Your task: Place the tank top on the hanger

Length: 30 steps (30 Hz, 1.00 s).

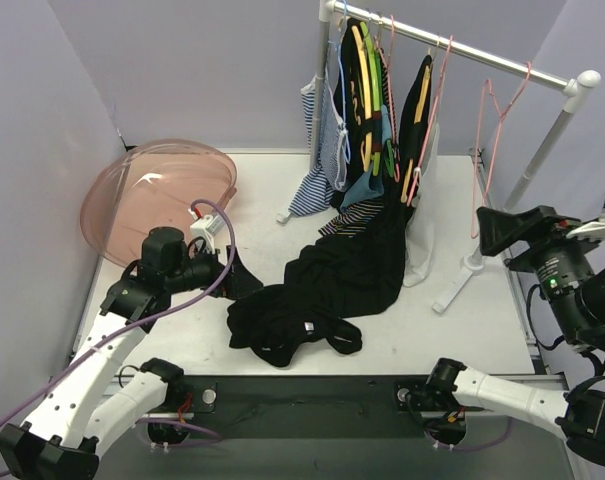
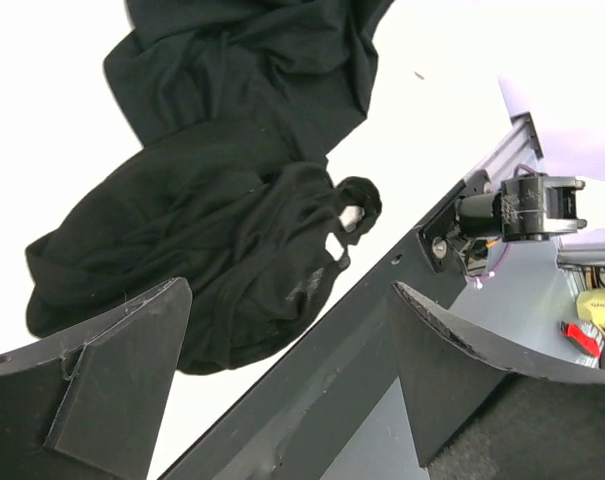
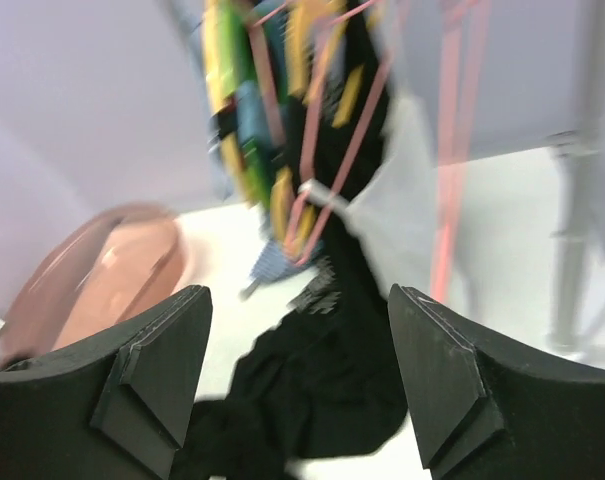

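Tank top [image 1: 282, 325]: one, and there it lies, a small black crumpled heap of soft fabric on the table [image 1: 412, 335], in front of the rack [image 1: 482, 55] and out to its left, touching nothing but the table and the hem of the neighbouring cloth.
Straps: one thin strap [image 2: 367, 195] loops out of the heap on the side nearer the rack; the others are lost in the folds.
Label [image 2: 352, 215]: one tiny white tag, showing just inside that loop.
Hanger [image 3: 450, 170]: one bare pink hanger, thin and triangular, hooked on the rack's rail to the right of the hung clothes.
Long black garment [image 1: 357, 265]: one, spilling from the rack down onto the table, its end meeting the tank top.
Striped top [image 1: 317, 180]: one, blue and white, at the rack's left end.
Other hangers: yellow, green and pink among the clothes, too bunched to count.
Left gripper [image 2: 290, 300]: fingers spread wide and empty, well left of the rack, facing the tank top.
Right gripper [image 3: 300, 300]: fingers apart, gripping nothing, right of the rack's base, view blurred.
Bowl [image 1: 157, 195]: one, pink and translucent, far left of the rack.
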Motion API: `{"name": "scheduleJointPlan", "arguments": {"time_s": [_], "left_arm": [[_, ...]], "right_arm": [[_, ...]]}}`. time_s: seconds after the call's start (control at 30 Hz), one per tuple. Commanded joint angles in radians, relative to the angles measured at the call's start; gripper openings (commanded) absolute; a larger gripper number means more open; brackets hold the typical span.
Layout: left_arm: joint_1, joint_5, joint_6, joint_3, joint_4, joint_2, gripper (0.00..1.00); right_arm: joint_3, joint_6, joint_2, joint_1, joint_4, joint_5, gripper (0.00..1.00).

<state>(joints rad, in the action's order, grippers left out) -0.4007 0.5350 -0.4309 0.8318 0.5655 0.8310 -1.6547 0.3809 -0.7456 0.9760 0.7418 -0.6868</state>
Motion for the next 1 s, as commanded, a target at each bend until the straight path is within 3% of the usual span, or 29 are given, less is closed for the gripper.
{"name": "scheduleJointPlan", "arguments": {"time_s": [0.0,0.17,0.23,0.33,0.37,0.4,0.47,0.63,0.73,0.97], "left_arm": [[0.042,0.014,-0.003,-0.033,-0.044,-0.035,0.91],[0.077,0.059,-0.002,-0.056,-0.049,-0.053,0.91],[0.089,0.077,0.0,-0.06,-0.052,-0.052,0.91],[0.103,0.097,0.009,-0.065,-0.064,-0.046,0.91],[0.108,0.102,0.017,-0.063,-0.061,-0.046,0.91],[0.112,0.106,0.023,-0.059,-0.056,-0.044,0.91],[0.125,0.111,0.035,-0.045,-0.036,-0.049,0.91],[0.135,0.129,0.031,-0.072,-0.047,-0.066,0.91],[0.138,0.132,0.02,-0.089,-0.059,-0.069,0.91],[0.146,0.146,0.0,-0.083,-0.056,-0.081,0.91]], "right_arm": [[-0.05,-0.08,-0.086,0.0,0.021,-0.336,0.71],[-0.065,-0.134,-0.116,-0.031,0.016,-0.375,0.68],[-0.073,-0.145,-0.152,-0.097,0.013,-0.343,0.68],[-0.076,-0.123,-0.224,-0.309,0.011,-0.025,0.68],[-0.073,-0.097,-0.238,-0.518,0.019,0.08,0.68],[-0.076,-0.058,-0.251,-0.602,0.021,0.28,0.68],[-0.094,-0.036,-0.288,-0.759,0.022,0.378,0.67],[-0.14,-0.069,-0.35,-0.819,0.051,0.49,0.68],[-0.113,-0.056,-0.374,-0.931,0.057,0.622,0.68],[-0.083,-0.076,-0.451,-0.97,0.036,0.613,0.65]]}}
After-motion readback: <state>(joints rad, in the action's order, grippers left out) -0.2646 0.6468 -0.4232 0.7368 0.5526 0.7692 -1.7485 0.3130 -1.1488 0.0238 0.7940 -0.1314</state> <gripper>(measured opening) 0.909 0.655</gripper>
